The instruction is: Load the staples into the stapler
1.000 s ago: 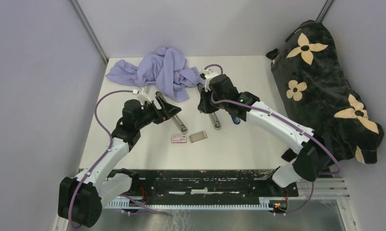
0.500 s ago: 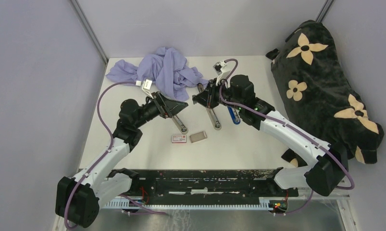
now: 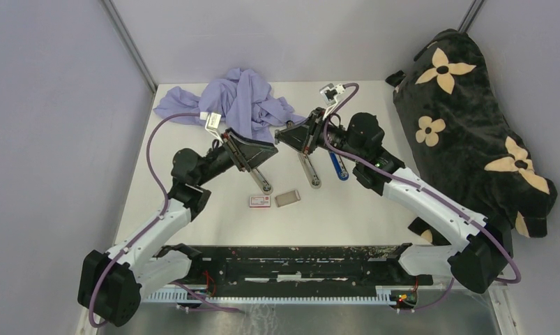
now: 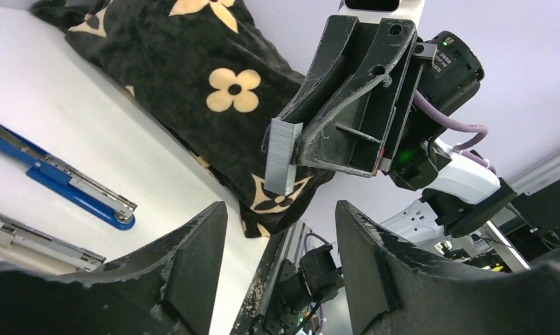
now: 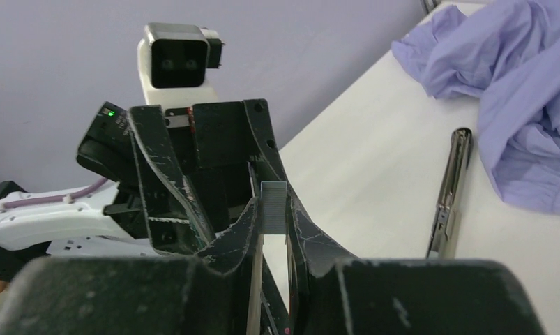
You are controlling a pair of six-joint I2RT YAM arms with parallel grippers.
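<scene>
Two grippers face off mid-air: right gripper (image 5: 272, 211) pinches a staple strip (image 4: 282, 156), likely offering it for regrasp; left gripper (image 4: 280, 213) hangs opposite, fingers wide, empty

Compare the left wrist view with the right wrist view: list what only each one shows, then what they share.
Left wrist only: the black flowered bag and the blue stapler lying open on the table. Right wrist only: the purple cloth. Both: the staples, a grey strip pinched between the right fingers and held up off the table.
</scene>
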